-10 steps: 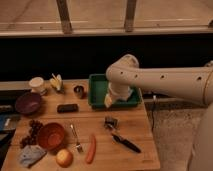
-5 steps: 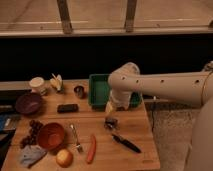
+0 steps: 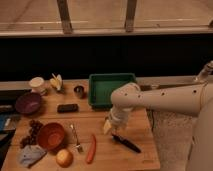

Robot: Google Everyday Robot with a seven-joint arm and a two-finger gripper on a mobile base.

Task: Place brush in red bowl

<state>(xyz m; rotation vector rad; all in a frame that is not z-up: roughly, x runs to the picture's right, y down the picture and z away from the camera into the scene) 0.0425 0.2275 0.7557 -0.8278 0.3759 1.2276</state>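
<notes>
The brush [image 3: 128, 144] lies on the wooden table at the front right. Its black handle points to the front right, and its head end is under my gripper. My gripper [image 3: 111, 127] hangs low over that head end, still several centimetres above it. The red bowl [image 3: 51, 136] stands empty at the front left of the table, well to the left of the gripper and the brush.
A green tray [image 3: 111, 89] stands behind the gripper. A fork [image 3: 76, 139], a red carrot-like stick [image 3: 91, 148] and an apple [image 3: 64, 158] lie between the brush and the bowl. A purple bowl [image 3: 28, 103], a black block [image 3: 67, 107], grapes [image 3: 33, 129] and a cloth [image 3: 29, 155] are on the left.
The arm has moved forward from the green tray and come down over the brush's head end. The objects on the table have not moved.
</notes>
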